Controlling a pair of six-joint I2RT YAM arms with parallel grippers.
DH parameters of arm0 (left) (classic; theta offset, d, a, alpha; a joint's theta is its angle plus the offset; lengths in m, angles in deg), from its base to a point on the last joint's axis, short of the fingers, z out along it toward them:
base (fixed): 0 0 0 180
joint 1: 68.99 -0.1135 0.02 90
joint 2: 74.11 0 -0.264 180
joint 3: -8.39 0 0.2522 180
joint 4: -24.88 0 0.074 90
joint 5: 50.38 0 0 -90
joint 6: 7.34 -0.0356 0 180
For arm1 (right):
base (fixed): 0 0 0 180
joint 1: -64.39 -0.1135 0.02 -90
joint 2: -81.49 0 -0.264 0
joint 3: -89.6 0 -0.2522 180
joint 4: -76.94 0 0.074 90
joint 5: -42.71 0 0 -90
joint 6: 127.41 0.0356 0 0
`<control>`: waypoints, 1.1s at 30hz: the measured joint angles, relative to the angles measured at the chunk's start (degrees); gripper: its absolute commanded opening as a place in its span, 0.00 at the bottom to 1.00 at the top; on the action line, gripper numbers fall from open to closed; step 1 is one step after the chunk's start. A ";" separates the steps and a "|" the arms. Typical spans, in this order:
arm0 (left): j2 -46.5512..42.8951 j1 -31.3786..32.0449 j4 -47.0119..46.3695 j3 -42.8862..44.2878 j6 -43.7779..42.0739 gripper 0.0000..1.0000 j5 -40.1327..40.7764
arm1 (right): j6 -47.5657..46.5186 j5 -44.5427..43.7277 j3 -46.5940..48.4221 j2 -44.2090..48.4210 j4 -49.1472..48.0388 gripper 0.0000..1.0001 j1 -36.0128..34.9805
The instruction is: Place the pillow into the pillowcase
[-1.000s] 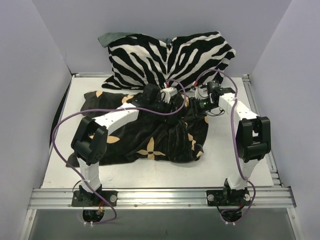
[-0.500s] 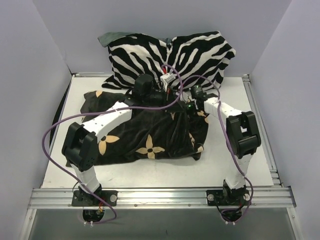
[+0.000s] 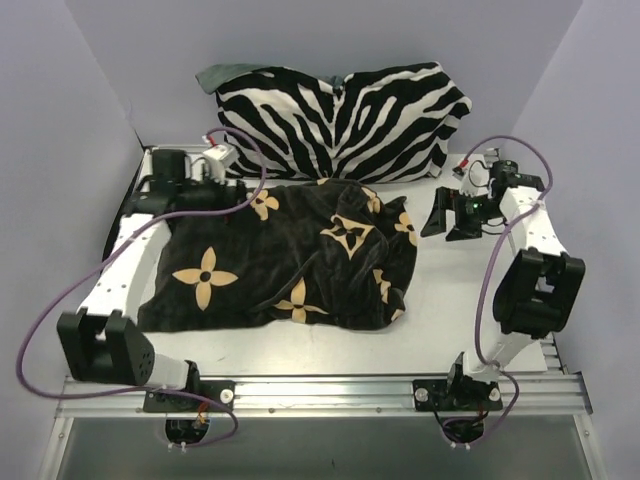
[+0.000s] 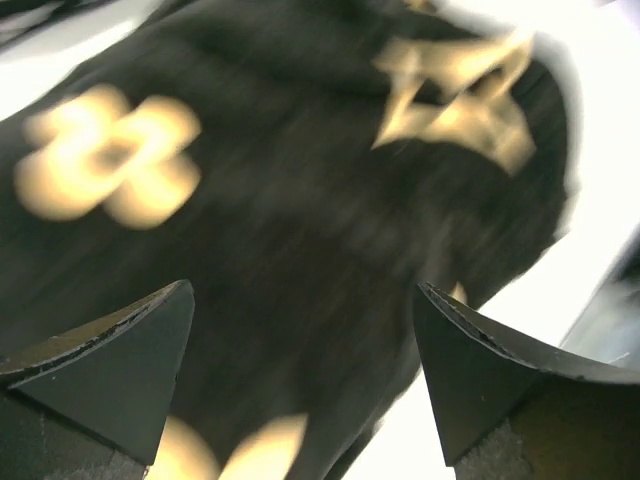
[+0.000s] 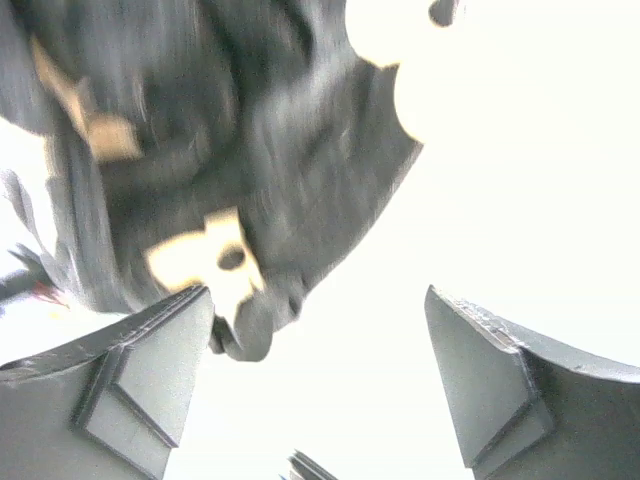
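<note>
Two end effectors, both released, is what I read from the overhead view. The pillowcase lies spread across the middle of the worktop, black with tan motifs. It looks plump, and its right end is bunched into folds. I cannot see the pillow in any view. The left end effector sits at the case's far-left corner, though I cannot make out its fingers from up here. The right end effector is off to the right of the case, over bare worktop, with its jaws spread and nothing between them. A zebra-striped cushion leans against the back wall, its lower edge just beside the far edge of the case.

From the left wrist, the picture is badly smeared. I can still see both fingers standing wide apart with nothing gripped. Below them is the dark fabric, with a flower motif to the upper left and a star motif to the upper right. A strip of white worktop shows along the right.

From the right wrist, also blurred, the fingers are parted and hold nothing. Bright worktop fills the gap between them. The rumpled edge of the pillowcase fills the upper left, apart from both fingers as far as I can tell.
</note>
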 measured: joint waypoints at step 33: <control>-16.00 -42.73 23.56 -41.66 -59.63 0.87 24.59 | -29.46 -32.04 -40.33 35.19 -17.68 0.00 -25.24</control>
